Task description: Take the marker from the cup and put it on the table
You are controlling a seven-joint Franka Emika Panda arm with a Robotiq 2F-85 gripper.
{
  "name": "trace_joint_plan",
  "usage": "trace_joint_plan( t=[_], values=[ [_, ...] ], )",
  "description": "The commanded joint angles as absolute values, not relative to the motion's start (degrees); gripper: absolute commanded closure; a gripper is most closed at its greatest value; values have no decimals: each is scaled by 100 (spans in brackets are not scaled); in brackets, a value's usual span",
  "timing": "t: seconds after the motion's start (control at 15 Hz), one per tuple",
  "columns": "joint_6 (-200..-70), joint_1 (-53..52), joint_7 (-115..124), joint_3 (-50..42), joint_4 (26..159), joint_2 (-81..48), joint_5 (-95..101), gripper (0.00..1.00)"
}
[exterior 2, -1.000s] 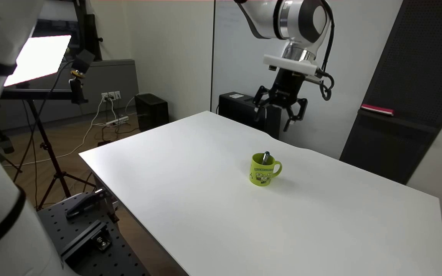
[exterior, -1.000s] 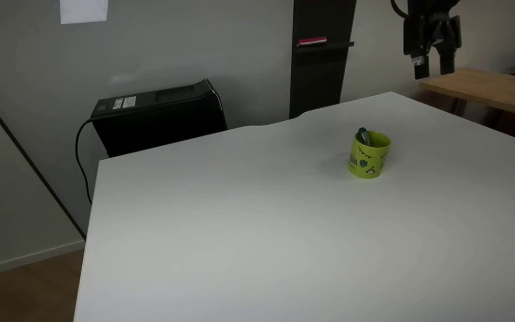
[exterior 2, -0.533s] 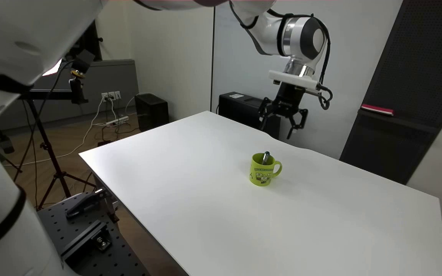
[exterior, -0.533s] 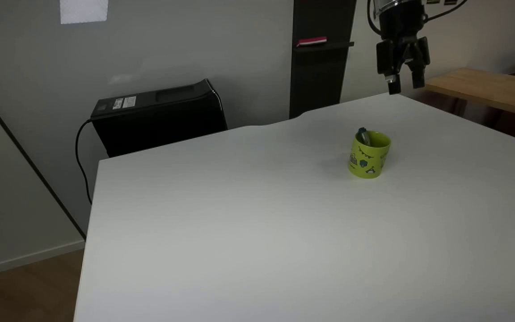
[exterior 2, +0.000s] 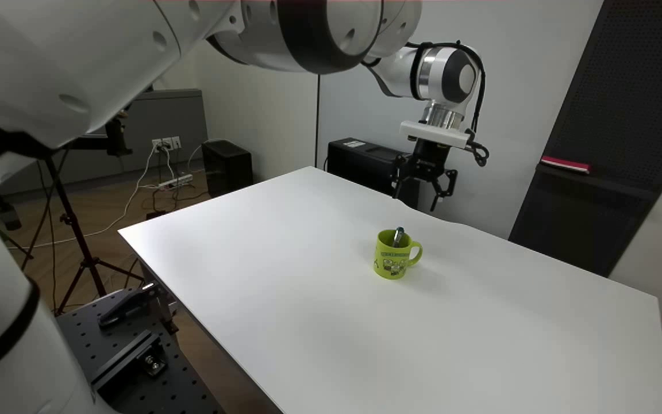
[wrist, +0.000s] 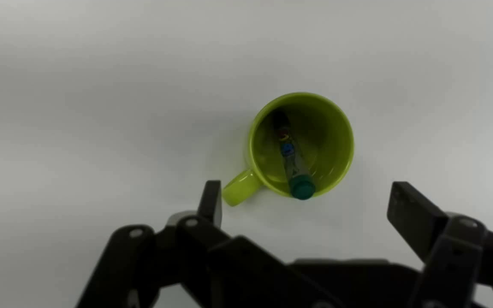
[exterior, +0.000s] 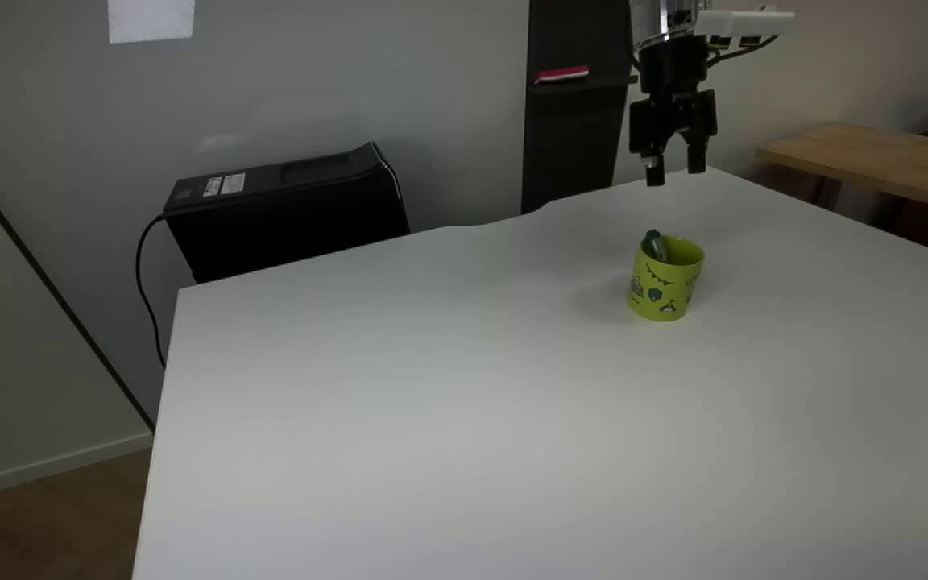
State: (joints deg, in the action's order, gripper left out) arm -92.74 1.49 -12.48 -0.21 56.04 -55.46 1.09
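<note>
Free air separates the spread gripper [exterior: 676, 173] from the yellow-green mug [exterior: 664, 286] below it. In the wrist view the mug's handle [wrist: 241, 187] juts toward one fingertip [wrist: 211, 201], hemming in that side. Inside, the leaning marker [wrist: 292, 162] takes up the left part and its green cap [wrist: 302, 188] overlaps the rim [wrist: 351, 147]; the wider gap is to its right. White table [exterior 2: 308, 287] stretches around the mug; a black case [exterior 2: 360, 167] stands beyond its edge.

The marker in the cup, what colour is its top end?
Bluish green. The marker's top end shows best in the wrist view.
</note>
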Motion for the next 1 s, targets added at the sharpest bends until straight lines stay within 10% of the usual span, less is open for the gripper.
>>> trace_joint_plan(
  t=[0.0, 0.93],
  values=[
    [-9301, 124, -990, 57, 4885, -6002, 58, 0],
    [-9298, 156, -716, 62, 4850, -6349, 21, 0]
  ],
)
